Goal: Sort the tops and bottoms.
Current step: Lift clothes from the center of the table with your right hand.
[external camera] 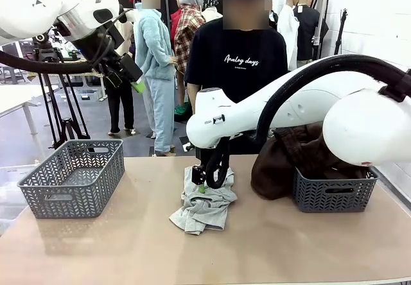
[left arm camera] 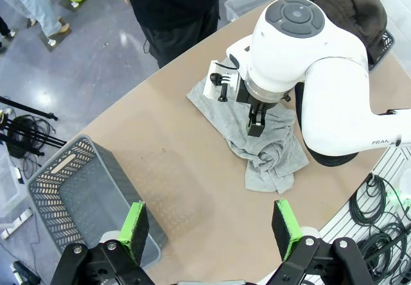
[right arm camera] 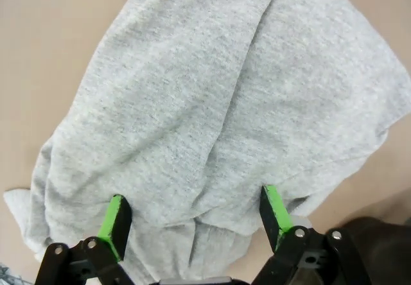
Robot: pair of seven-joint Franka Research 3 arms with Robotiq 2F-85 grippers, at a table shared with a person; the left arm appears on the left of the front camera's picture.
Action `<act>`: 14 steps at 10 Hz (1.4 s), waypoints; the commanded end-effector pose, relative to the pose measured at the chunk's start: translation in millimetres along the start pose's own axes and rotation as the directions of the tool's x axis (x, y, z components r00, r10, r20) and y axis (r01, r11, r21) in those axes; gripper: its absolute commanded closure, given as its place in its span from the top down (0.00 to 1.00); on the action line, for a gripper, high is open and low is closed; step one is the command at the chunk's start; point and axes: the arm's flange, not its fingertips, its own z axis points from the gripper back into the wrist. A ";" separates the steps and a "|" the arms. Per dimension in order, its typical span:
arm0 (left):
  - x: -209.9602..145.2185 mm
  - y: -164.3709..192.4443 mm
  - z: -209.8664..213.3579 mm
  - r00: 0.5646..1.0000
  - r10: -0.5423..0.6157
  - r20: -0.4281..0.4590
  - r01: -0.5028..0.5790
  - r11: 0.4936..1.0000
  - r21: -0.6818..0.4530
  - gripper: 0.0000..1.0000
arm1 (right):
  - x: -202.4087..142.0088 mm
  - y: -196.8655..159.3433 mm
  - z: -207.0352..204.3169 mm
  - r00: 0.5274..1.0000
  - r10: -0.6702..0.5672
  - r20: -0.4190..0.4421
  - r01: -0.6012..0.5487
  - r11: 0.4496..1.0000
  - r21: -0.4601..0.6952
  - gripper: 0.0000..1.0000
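right end effector open, pads straddling a fold of the grey t-shirt to pinch it; left end effector open, parked high over tabletop.

We see a light tan tabletop in front of us. Beyond it lies a glossy grey floor, where a black tripod stands at left. At right rises a white brick wall.
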 end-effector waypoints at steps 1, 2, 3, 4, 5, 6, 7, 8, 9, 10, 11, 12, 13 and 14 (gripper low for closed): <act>-0.9 1.0 1.3 1.000 0.002 0.008 -0.002 1.000 0.004 1.00 | 8.1 1.8 2.7 1.000 0.013 -0.029 -0.014 0.999 -0.043 0.89; -0.9 1.0 1.3 1.000 0.002 0.008 -0.002 1.000 0.004 1.00 | 8.3 2.5 2.1 0.999 0.011 -0.037 -0.013 0.999 -0.039 0.71; -0.9 1.0 1.3 1.000 0.002 0.008 -0.002 1.000 0.004 1.00 | 8.3 3.1 3.8 0.999 0.009 -0.039 -0.010 0.999 -0.043 0.52; -0.9 1.0 1.3 1.000 0.002 0.008 -0.002 1.000 0.004 1.00 | 8.2 3.1 6.1 0.999 0.004 -0.039 -0.006 0.999 -0.051 0.34; -0.9 1.0 1.3 1.000 0.002 0.008 -0.002 1.000 0.004 1.00 | 7.9 2.0 7.5 0.999 -0.005 -0.041 0.003 0.999 -0.053 0.15; -0.9 1.0 1.3 1.000 0.002 0.008 -0.002 1.000 0.004 1.00 | 7.3 1.2 7.4 0.999 -0.012 -0.048 0.010 0.999 -0.047 0.00; -0.9 1.0 1.3 1.000 0.002 0.008 -0.002 1.000 0.004 1.00 | 6.6 0.7 7.6 0.998 -0.016 -0.056 0.013 0.999 -0.043 0.00; -0.9 1.0 1.3 1.000 0.002 0.008 -0.002 1.000 0.004 1.00 | 6.4 0.6 8.0 0.998 -0.018 -0.061 0.016 0.999 -0.038 0.00; -0.9 1.0 1.3 1.000 0.002 0.008 -0.002 1.000 0.004 1.00 | 5.3 -1.0 7.3 0.997 -0.024 -0.069 0.022 0.999 -0.033 0.00; -0.9 1.0 1.3 1.000 0.002 0.008 -0.002 1.000 0.004 1.00 | 4.5 -2.2 6.6 0.997 -0.030 -0.073 0.028 0.999 -0.025 0.00; -0.9 1.0 1.3 1.000 0.002 0.008 -0.002 1.000 0.004 1.00 | 5.0 -1.9 8.4 0.997 -0.027 -0.072 0.026 0.999 -0.025 0.00; -0.9 1.0 1.3 1.000 0.002 0.008 -0.002 1.000 0.004 1.00 | 4.8 -1.8 15.7 0.998 -0.024 -0.063 0.022 0.999 -0.033 0.00; -0.9 1.0 1.3 1.000 0.002 0.008 -0.002 1.000 0.004 1.00 | 3.3 -1.5 31.3 0.999 -0.030 -0.043 0.030 0.999 -0.012 0.00; -0.9 1.0 1.3 1.000 0.002 0.008 -0.002 1.000 0.004 1.00 | 1.0 0.1 57.6 0.999 -0.053 -0.009 0.053 0.999 -0.002 0.00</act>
